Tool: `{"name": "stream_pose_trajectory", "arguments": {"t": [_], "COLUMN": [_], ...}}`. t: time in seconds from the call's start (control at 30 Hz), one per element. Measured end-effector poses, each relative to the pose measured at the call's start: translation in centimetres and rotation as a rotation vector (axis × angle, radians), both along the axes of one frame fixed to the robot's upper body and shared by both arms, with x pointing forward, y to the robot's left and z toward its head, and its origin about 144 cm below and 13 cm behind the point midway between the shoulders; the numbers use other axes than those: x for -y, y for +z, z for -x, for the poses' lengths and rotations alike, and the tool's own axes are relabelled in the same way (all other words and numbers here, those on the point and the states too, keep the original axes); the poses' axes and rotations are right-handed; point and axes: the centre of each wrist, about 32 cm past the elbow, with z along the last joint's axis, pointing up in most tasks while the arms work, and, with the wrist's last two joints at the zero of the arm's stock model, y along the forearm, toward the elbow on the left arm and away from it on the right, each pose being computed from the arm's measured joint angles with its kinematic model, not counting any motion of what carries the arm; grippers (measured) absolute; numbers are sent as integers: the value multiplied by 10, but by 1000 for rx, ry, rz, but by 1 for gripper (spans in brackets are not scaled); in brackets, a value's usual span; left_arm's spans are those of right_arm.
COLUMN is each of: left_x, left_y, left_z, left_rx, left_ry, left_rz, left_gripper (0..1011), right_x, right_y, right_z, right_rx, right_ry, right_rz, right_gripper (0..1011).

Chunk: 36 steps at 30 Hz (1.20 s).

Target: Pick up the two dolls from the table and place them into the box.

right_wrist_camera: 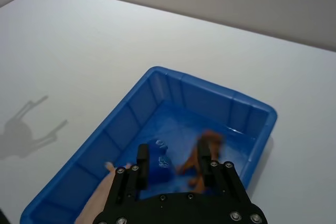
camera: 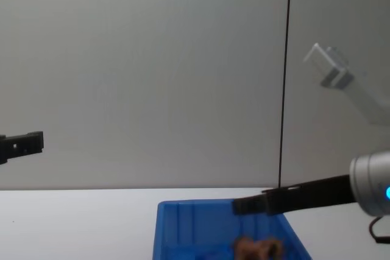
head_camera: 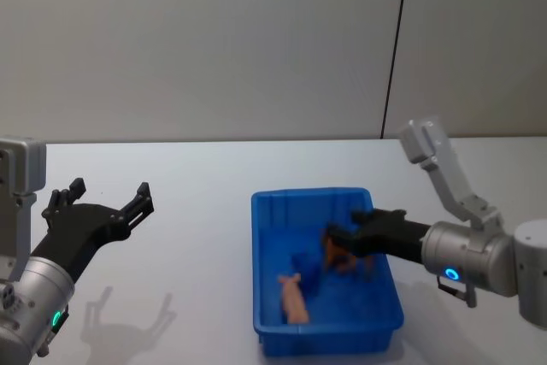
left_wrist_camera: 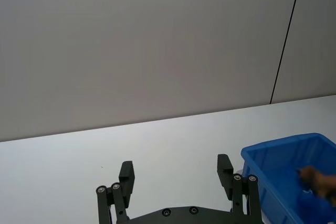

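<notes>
head view: right gripper (head_camera: 340, 244) hangs over the box (head_camera: 267, 273), fingers spread beside the reddish-brown doll (head_camera: 338, 254), gripping nothing. pink doll (head_camera: 295, 298) lies inside. left gripper (head_camera: 107, 198) hovers wide open, empty.

Glossy blue plastic box (head_camera: 325, 326), matt white table (head_camera: 197, 237), matt black gripper (head_camera: 109, 203)
</notes>
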Motion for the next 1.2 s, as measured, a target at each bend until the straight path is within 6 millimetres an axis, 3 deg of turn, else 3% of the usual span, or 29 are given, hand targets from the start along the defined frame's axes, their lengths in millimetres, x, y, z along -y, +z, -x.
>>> {"name": "stream_pose_trajectory", "arguments": {"t": [0.57,1.2], "left_x": [0,0], "left_y": [0,0], "left_z": [0,0], "left_rx": [0,0], "left_ry": [0,0], "left_rz": [0,0], "left_gripper": [1001,1001], "right_x": [-6,22], "right_y": [1,19], "right_z": [-10,-1], "right_rx": [-52,151], "right_ry": [60,-29], "right_rz": [-17,-161], "right_gripper": [999,1001]}}
